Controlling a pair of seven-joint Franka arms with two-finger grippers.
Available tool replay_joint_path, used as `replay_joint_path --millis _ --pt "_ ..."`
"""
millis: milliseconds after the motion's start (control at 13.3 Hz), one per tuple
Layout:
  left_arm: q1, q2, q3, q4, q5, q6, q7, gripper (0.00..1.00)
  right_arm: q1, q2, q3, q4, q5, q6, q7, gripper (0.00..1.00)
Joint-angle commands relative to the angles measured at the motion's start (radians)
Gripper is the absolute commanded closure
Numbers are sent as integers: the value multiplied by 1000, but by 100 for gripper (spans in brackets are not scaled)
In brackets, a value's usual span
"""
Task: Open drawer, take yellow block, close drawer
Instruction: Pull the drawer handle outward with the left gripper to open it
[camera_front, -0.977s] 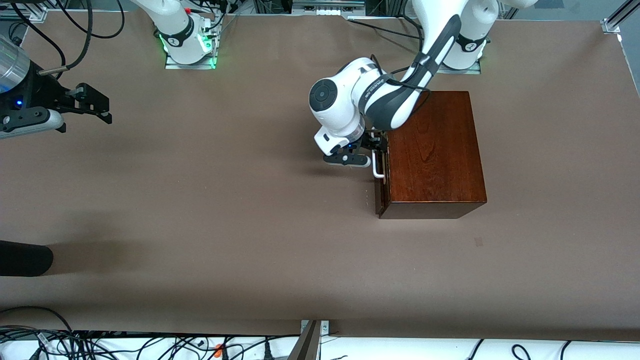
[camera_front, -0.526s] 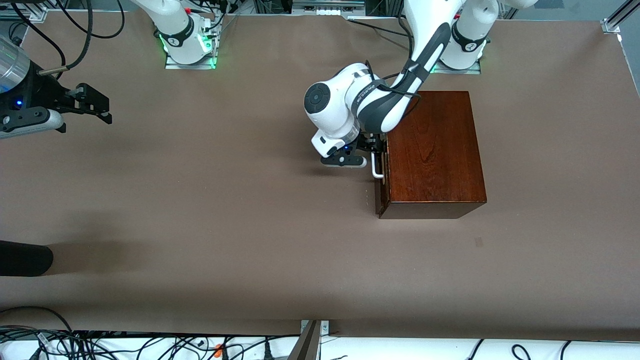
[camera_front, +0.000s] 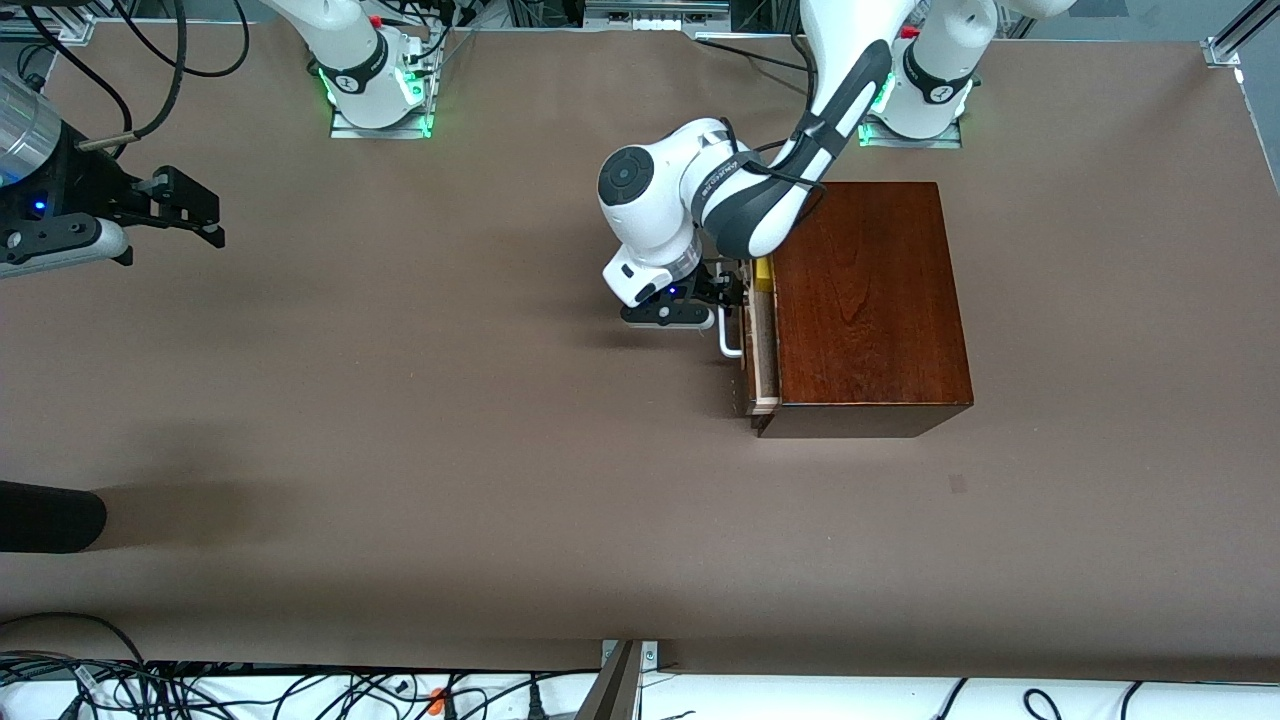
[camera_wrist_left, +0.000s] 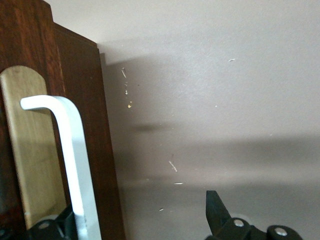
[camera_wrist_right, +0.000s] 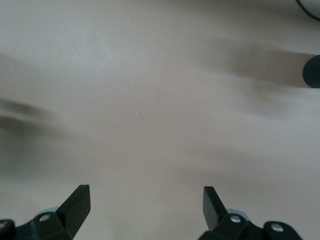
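Note:
The dark reddish-brown wooden box (camera_front: 865, 300) stands toward the left arm's end of the table. Its drawer (camera_front: 764, 350) is pulled out a little and shows a pale strip of light wood. A sliver of the yellow block (camera_front: 763, 272) shows in the gap, partly hidden by the left arm. My left gripper (camera_front: 728, 298) is open at the white handle (camera_front: 731, 340). In the left wrist view the handle (camera_wrist_left: 75, 165) lies against one finger of my left gripper (camera_wrist_left: 140, 210); the other finger (camera_wrist_left: 216, 210) is out over the table. My right gripper (camera_front: 205, 215) is open and empty, waiting over the table at the right arm's end; the right wrist view shows my right gripper (camera_wrist_right: 145, 195) over bare table.
A dark rounded object (camera_front: 50, 515) lies at the table's edge at the right arm's end, nearer to the front camera; it also shows in the right wrist view (camera_wrist_right: 312, 71). Cables (camera_front: 200, 690) run along the near edge. Brown table surface (camera_front: 450, 400) stretches in front of the drawer.
The drawer has slid out of the box a little toward the right arm's end. My left gripper moved the same way with the handle. The yellow block's edge came into view.

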Motion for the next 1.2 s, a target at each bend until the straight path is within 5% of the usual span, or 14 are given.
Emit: replay_joint_path --millis 0,1127 --pt "-31 34 3 23 4 101 -54 0 -1 1 -2 4 15 3 -3 0" --pt "-28 -20 3 75 -37 112 -62 0 -4 3 -7 4 15 -2 -3 0"
